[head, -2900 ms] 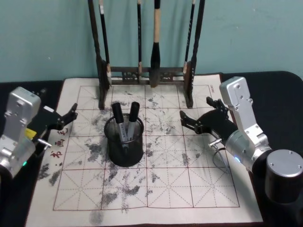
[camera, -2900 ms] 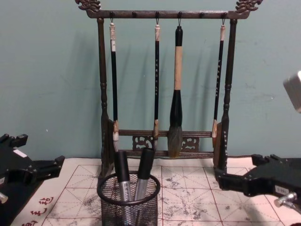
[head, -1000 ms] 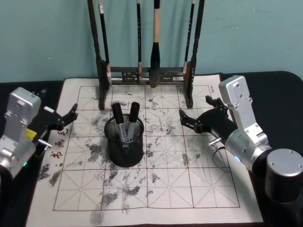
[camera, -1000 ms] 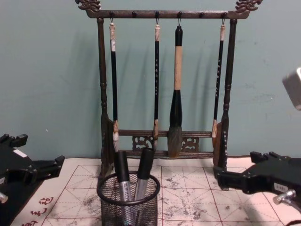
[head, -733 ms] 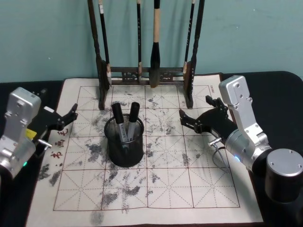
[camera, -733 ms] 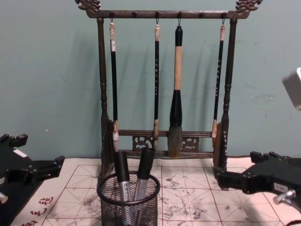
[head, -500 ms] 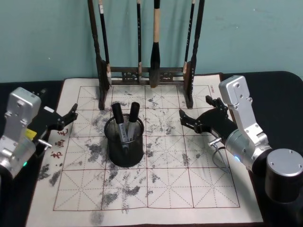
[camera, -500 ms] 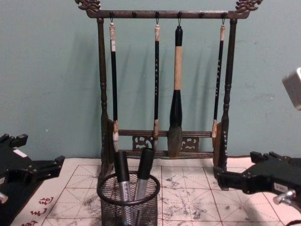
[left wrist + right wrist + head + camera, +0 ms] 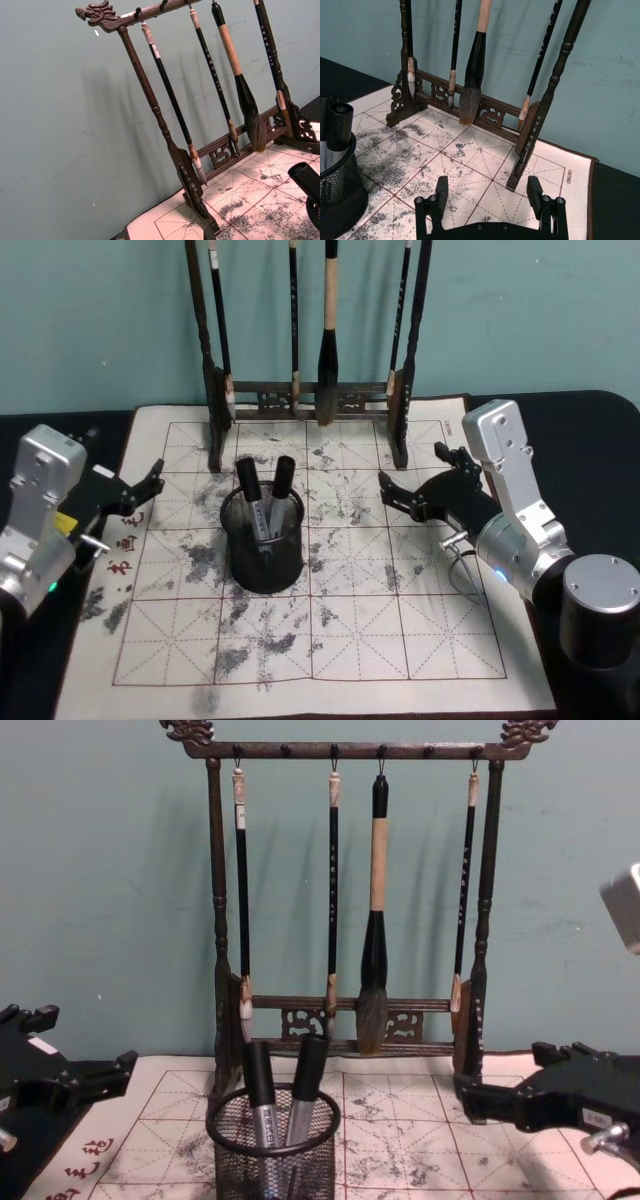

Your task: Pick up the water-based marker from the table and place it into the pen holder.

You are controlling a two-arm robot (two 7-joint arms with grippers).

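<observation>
The black wire-mesh pen holder (image 9: 265, 558) stands left of centre on the ink-stained grid mat (image 9: 400, 640). Two water-based markers with black caps (image 9: 249, 483) (image 9: 284, 478) stand upright inside it, leaning slightly apart; in the chest view they are the markers (image 9: 261, 1095) (image 9: 307, 1085) in the holder (image 9: 272, 1165). My left gripper (image 9: 143, 487) hovers open and empty at the mat's left edge, apart from the holder. My right gripper (image 9: 412, 476) hovers open and empty to the holder's right, its fingers (image 9: 441, 191) spread wide over the mat.
A tall dark wooden brush rack (image 9: 312, 395) with several hanging brushes (image 9: 375, 920) stands along the mat's back edge, behind the holder. The mat lies on a black table (image 9: 590, 440) before a teal wall.
Over nearly three seconds my right gripper has crept very slightly toward the mat's middle. The holder, markers and left gripper have stayed put.
</observation>
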